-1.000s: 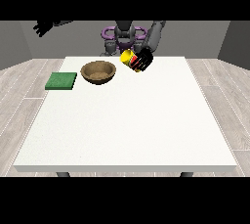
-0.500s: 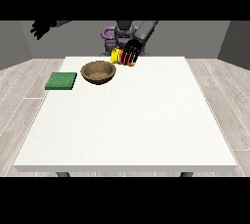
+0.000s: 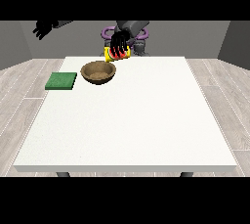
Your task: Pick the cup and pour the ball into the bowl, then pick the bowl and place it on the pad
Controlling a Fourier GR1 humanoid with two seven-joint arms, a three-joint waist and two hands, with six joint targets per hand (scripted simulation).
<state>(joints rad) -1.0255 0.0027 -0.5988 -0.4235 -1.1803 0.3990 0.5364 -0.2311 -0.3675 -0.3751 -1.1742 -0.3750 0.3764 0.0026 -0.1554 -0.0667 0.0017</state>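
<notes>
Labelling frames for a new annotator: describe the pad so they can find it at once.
Start at the white table and go to its far corner at the view's left. The pad lies flat there, just left of the brown bowl. It is the only green, flat, square thing; the bowl is round and the cup, held in a hand, is yellow.

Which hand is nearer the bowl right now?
The robot's left. The hand at the view's right holds the yellow cup, just above and right of the bowl. The hand at the view's left is raised far off to the bowl's upper left, past the green pad.
</notes>
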